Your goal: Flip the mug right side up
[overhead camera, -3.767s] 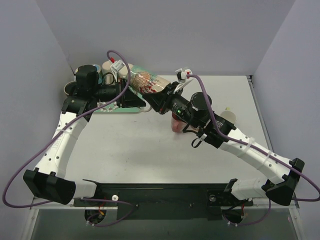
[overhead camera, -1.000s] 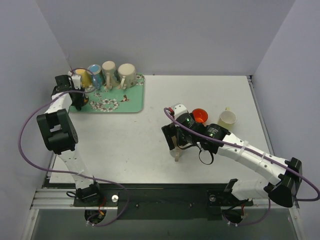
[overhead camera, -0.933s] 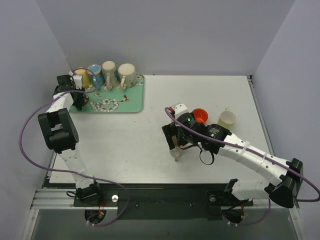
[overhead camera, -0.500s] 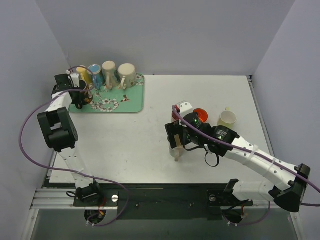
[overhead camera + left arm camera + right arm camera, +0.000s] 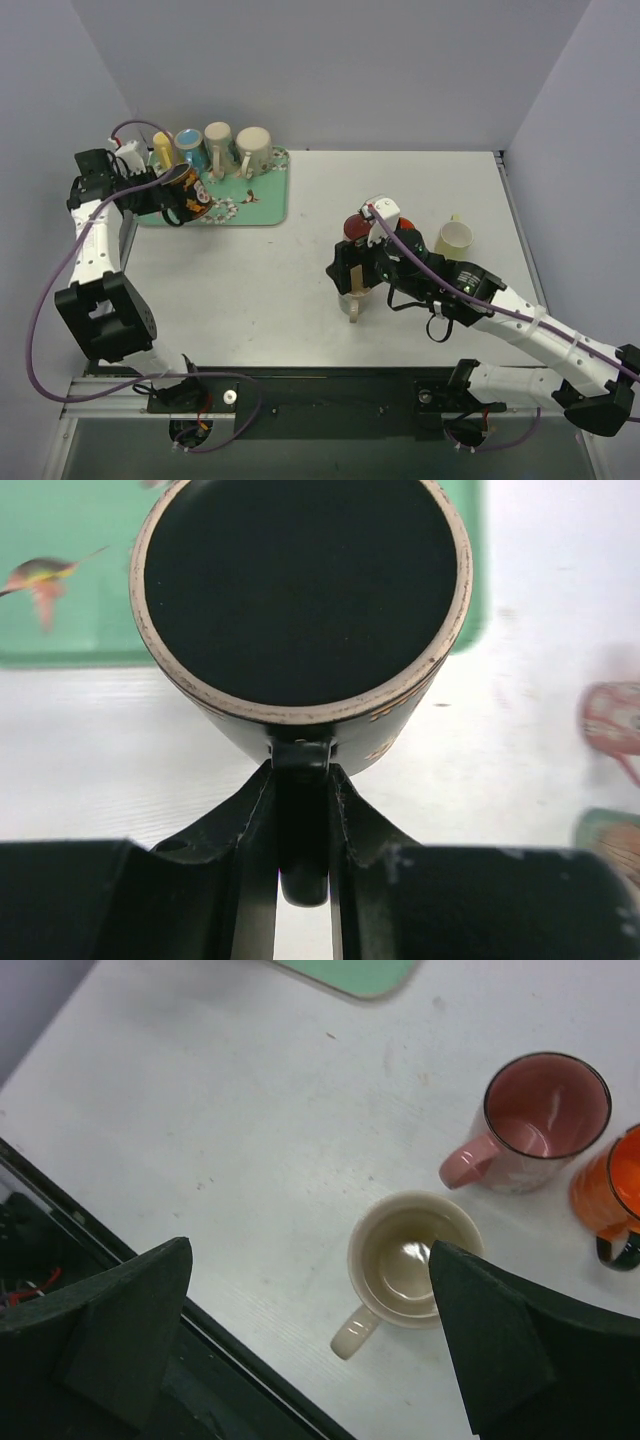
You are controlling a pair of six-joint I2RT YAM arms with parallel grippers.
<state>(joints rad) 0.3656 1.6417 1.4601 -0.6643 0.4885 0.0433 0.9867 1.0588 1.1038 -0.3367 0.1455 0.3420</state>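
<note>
Off tray [image 5: 266, 196] now: black mug [image 5: 188, 196]

L claw [image 5: 302, 775] pinched on mug [image 5: 300, 590] handle; R claw [image 5: 310, 1290] spread wide, facing mostly left.

Nine mugs, one tray, two grippers.

One black mug [image 5: 300, 590] is at the left gripper [image 5: 300, 780]. Four stand on the single green tray [image 5: 265, 200] just beyond it: one yellow mug [image 5: 165, 150], one blue mug [image 5: 188, 150], a tall cream mug [image 5: 218, 138] and a wide cream mug [image 5: 252, 148]. The yellow one is partly hidden by a cable, so it is probably a mug.

Three are below the right gripper [image 5: 308, 1250]: one low cream mug [image 5: 415, 1260], one pink mug [image 5: 545, 1110], one orange mug [image 5: 612, 1190]. One pale yellow mug [image 5: 455, 238] stands apart, to that gripper's right.
</note>
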